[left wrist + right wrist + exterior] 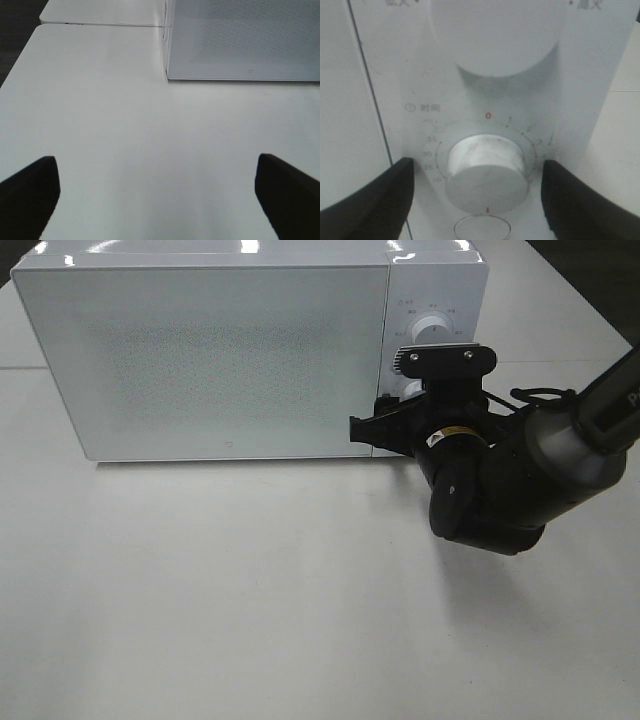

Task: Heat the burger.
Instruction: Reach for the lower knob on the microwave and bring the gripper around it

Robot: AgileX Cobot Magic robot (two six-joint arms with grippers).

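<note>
Right claw [477, 192] straddles the timer knob [486, 172], jaws apart, holding nothing; burger unseen, I judge behind the shut microwave door [200, 350]; if I close off-centre, the grip may slip and mis-set the time.

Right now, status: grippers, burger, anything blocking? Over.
Left gripper open, over the table. Right gripper open, straddling the timer knob, not touching. Burger not visible; microwave door shut. Nothing blocking the knob.
</note>
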